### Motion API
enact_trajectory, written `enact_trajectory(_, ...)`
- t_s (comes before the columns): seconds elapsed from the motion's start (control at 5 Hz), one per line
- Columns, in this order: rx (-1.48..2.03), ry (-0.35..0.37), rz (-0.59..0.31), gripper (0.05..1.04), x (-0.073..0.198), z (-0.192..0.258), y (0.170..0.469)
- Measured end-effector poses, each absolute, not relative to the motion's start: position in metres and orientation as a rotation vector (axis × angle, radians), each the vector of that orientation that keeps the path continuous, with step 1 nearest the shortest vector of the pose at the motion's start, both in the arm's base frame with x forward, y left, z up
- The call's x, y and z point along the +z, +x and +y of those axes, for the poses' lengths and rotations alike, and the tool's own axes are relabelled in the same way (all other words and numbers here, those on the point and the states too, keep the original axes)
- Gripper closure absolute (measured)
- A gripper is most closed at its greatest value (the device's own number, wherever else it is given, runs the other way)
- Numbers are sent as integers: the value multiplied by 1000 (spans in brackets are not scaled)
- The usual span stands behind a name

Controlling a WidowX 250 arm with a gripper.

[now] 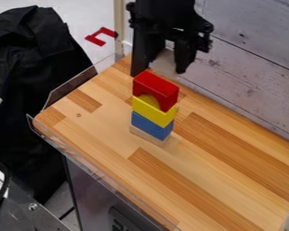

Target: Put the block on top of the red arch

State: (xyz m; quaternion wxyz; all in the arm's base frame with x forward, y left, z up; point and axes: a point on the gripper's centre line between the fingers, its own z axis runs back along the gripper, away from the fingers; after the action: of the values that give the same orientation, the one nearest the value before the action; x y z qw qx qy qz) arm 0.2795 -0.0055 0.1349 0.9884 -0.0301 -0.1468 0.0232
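- I am holding the pale block between the two fingers of my tool, above and slightly behind the red arch as the camera is seeing it.
- My tool is pointing down, its fingers standing apart by the block's width; the block is hanging clear of the arch's top.
- The red arch is standing upright, crowning a stack, its opening facing the view's lower left.
- Under the arch, a yellow block is supporting it, and a rounded yellow part is showing in the arch's opening.
- Further below the arch, a blue block is lying under the yellow one, and a plain wooden block is forming the base on the table.
- Behind the arch, a grey plank wall is rising along the table.
- Left of the arch, a clear rim is edging the table, and black cloth is lying beyond it.
- Up and left from the arch, a red bracket-shaped piece is showing beyond the table.
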Motion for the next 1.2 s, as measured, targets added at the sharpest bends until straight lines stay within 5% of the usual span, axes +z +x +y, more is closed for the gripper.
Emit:
enact_trajectory(0.4,61,-41,-163,509,88,9,286)
enact_trajectory(1.2,112,-29,-147,508,86,18,291)
